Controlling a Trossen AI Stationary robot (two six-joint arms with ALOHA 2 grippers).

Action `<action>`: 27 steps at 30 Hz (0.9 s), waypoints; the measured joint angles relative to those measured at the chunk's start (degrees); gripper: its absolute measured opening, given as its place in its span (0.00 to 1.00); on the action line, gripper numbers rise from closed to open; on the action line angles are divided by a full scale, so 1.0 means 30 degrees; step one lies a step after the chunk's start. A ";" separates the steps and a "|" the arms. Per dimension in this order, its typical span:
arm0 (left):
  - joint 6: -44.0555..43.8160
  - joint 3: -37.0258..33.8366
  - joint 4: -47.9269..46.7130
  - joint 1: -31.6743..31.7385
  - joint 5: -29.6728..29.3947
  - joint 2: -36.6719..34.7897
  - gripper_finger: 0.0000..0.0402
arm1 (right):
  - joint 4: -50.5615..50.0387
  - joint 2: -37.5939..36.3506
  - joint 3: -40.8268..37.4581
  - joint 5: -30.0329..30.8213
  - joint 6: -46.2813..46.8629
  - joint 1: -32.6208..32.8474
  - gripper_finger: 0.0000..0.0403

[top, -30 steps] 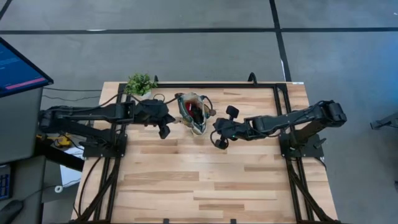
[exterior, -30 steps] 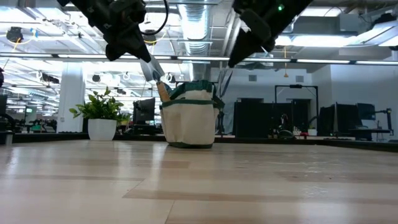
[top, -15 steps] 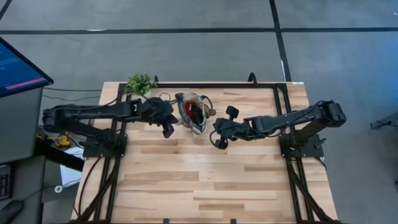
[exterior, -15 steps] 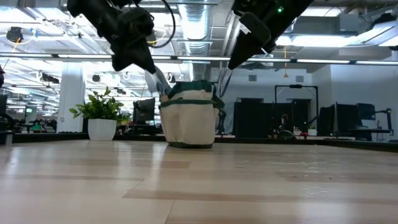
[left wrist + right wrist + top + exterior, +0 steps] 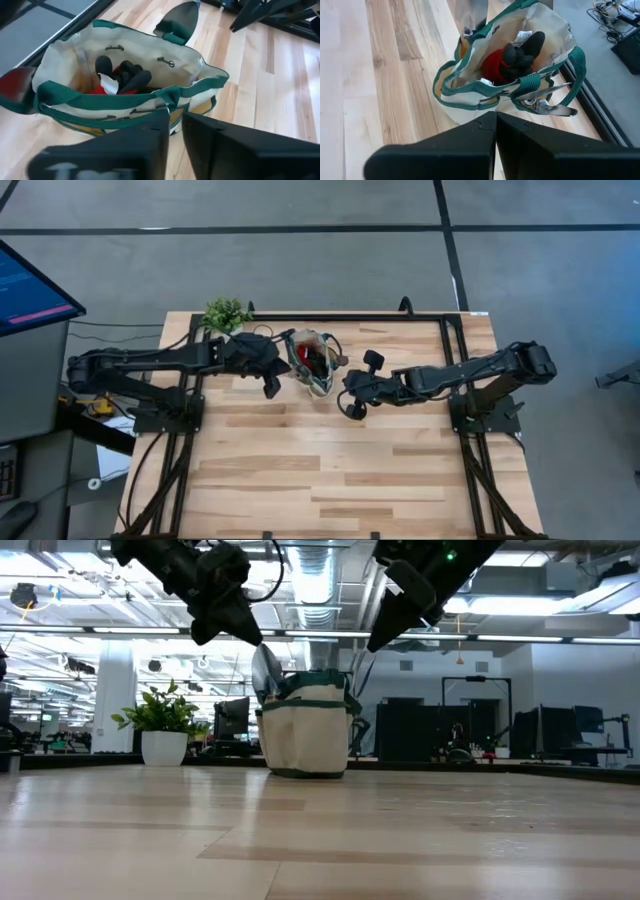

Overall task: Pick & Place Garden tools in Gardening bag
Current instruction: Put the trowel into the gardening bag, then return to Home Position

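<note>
While both arms reach inward, each pincer [image 5: 270, 387] hovers beside the gardening bag [image 5: 309, 361]

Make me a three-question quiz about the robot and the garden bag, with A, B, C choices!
1. Where is the gardening bag?
A. between the two grippers
B. on the floor
C. at the table's near edge

2. What colour is the bag's trim?
A. blue
B. dark green
C. yellow

3. How does the trowel sit?
A. flat on the table
B. under the potted plant
C. blade up in a pocket on the bag's outside

Answers: 1 A, the left gripper and right gripper flank it. 2 B, green bands edge the beige cloth. 3 C, its silver blade rises above the rim.
</note>
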 joint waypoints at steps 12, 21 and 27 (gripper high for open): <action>0.0521 -0.0004 0.0583 0.0000 -0.0016 -0.0673 0.42 | -0.0164 -0.0047 0.0000 0.0068 -0.0211 0.0000 0.00; 0.1998 -0.0025 0.0692 -0.0565 -0.0014 -0.4881 0.33 | -0.0794 -0.0789 -0.0012 -0.0080 -0.0655 0.0554 0.00; 0.3132 -0.0047 0.0595 -0.1447 0.0153 -0.6040 0.06 | -0.0219 -0.1625 0.0000 -0.0491 -0.1421 0.0517 0.00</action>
